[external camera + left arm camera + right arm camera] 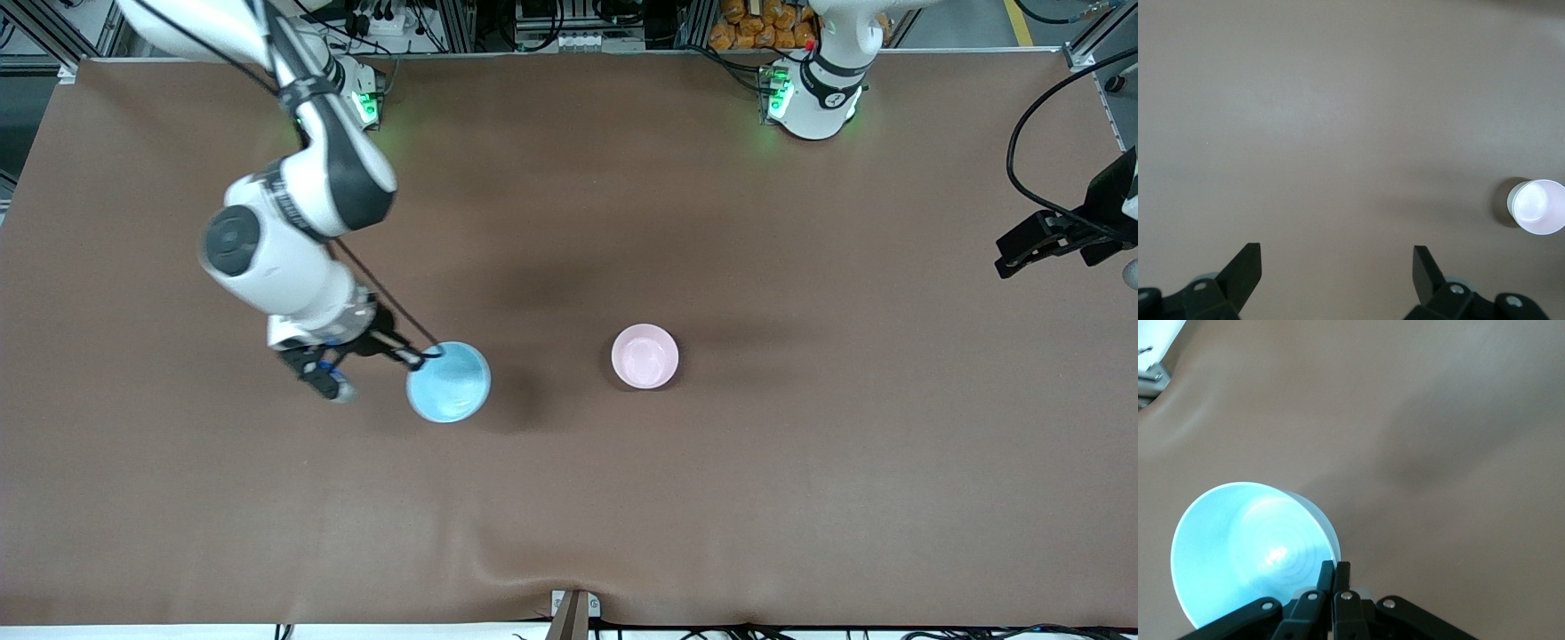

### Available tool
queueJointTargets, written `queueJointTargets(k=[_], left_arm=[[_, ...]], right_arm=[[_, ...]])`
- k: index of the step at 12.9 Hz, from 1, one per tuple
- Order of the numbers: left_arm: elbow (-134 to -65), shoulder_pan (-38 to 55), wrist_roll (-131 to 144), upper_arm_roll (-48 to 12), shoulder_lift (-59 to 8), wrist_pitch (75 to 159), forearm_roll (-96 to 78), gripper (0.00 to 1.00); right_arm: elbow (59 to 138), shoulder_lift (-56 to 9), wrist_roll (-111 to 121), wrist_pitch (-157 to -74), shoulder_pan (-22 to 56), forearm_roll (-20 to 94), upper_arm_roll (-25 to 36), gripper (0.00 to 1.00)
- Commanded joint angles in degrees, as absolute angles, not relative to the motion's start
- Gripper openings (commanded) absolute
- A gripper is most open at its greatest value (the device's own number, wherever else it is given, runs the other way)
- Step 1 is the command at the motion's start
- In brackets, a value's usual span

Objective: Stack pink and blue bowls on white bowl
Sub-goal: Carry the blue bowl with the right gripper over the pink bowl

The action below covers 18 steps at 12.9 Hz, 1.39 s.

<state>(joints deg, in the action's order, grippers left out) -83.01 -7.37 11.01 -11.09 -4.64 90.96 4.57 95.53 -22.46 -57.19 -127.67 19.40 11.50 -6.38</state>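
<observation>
While raised, smooth round blue bowl (449, 382) pinched by right fingers (1335, 577) | left fingers (1245, 270) spread, empty.

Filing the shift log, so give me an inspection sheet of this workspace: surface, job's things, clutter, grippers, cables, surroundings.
Surface: brown table cover, wrinkled at the edge nearest the front camera.
Job's things: blue bowl held up by its rim, toward the right arm's end; pink bowl upright on the cover mid-table. Whether a white bowl sits under it cannot be told.
Clutter: nothing seen.
Grippers: right gripper shut on the blue bowl's rim; left gripper open, waiting above bare cover at the left arm's end.
Cables: black cable looping to the left gripper.
Surroundings: metal frame and orange items by the bases.
</observation>
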Motion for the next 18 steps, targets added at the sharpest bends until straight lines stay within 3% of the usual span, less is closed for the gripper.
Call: queueJointTargets(k=[1, 5, 10, 18], left_arm=[[-83.85, -7.82, 10.02, -11.07, -3.43, 89.13, 3.52, 1.0], [-84.55, -8.17, 9.84, -11.07, -3.34, 88.94, 3.52, 1.0], [-88.41, -8.26, 9.67, -11.07, -2.47, 92.62, 3.52, 1.0], [-89.91, -8.26, 7.82, -11.07, -2.11, 93.87, 3.52, 1.0]], right_arm=[[87.04, -29.16, -66.67, -126.74, 25.55, 11.25, -5.54, 0.0], [77.19, -39.09, -82.77, -127.0, 31.45, 3.35, -5.63, 0.0], [69.27, -45.25, -93.41, -127.0, 37.96, -0.78, -5.36, 0.0], [65.48, -49.75, -99.49, -127.35, 43.15, -2.2, -5.1, 0.0]])
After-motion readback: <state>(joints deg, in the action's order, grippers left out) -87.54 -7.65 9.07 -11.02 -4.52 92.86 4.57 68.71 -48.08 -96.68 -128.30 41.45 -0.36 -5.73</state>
